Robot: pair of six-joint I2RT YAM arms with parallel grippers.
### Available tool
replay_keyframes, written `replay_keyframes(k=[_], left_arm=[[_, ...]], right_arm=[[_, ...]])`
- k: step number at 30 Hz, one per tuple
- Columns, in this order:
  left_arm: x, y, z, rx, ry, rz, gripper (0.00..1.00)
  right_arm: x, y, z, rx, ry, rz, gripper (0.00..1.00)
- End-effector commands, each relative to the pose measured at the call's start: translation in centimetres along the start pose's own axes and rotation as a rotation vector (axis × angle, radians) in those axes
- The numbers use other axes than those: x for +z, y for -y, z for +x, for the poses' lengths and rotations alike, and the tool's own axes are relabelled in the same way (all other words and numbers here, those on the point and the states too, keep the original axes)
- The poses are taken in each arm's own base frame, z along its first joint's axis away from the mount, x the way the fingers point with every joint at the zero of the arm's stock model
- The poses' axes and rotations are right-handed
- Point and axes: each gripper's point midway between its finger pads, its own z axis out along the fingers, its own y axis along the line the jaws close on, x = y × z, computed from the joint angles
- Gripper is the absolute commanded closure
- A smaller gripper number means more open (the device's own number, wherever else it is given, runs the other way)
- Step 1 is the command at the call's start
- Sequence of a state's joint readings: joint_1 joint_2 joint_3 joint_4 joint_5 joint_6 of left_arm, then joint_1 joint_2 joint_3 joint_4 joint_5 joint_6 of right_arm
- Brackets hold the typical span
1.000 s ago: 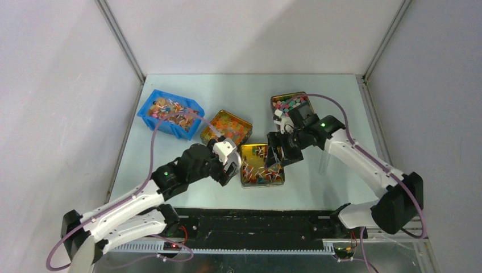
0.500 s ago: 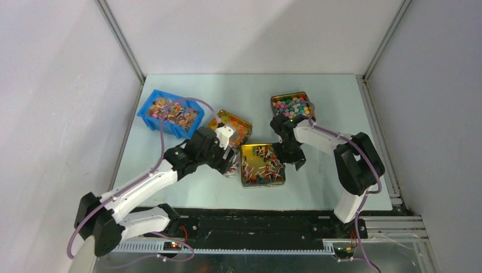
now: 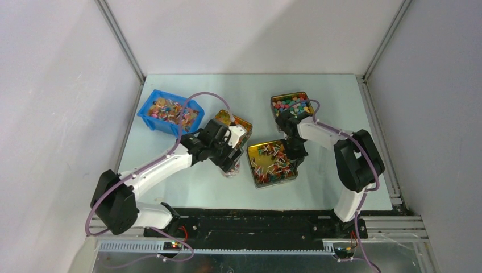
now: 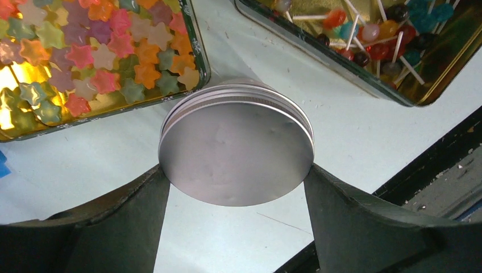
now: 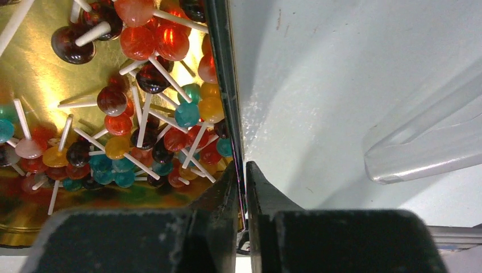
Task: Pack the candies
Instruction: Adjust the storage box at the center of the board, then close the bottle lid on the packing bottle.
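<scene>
Left end effector [image 4: 236, 170] clamps both sides of the silver jar lid [image 4: 236, 142], just beside a tin of star sweets [image 4: 200, 51]; right end effector [image 5: 243, 170] is pinched on the gold tin [image 5: 224, 85] at its rim (candies [image 5: 153, 131] heaped inside).

Candies [image 3: 273, 164] in tin [image 3: 257, 151], jar [image 4: 236, 151] left
</scene>
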State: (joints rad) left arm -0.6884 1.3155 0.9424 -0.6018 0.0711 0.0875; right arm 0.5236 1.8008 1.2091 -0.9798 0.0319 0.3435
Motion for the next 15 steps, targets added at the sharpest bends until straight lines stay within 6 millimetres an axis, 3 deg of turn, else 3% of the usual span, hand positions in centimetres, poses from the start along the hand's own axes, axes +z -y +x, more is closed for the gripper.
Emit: replay_keyframes(k=[1,5,10,15], left_arm=[[-0.2,0.3,-0.2,0.026,-0.031,0.035,0.34],[0.1,0.3,0.4,0.043,-0.079,0.045,0.34],[-0.2,0.4,0.8,0.079,-0.133,0.067,0.34],[-0.2,0.8,0.4,0.101,-0.154,0.107,0.34]], right_arm=[[-1.2,1.1,-0.7,0.003,0.048,0.017,0.89],[-1.9,1.4,-0.4,0.005,0.055,0.012,0.86],[-3.4,0.7,-0.1,0.001,0.083,-0.034,0.52],[-4.9,0.5,0.4,-0.009,0.109,-0.057,0.39]])
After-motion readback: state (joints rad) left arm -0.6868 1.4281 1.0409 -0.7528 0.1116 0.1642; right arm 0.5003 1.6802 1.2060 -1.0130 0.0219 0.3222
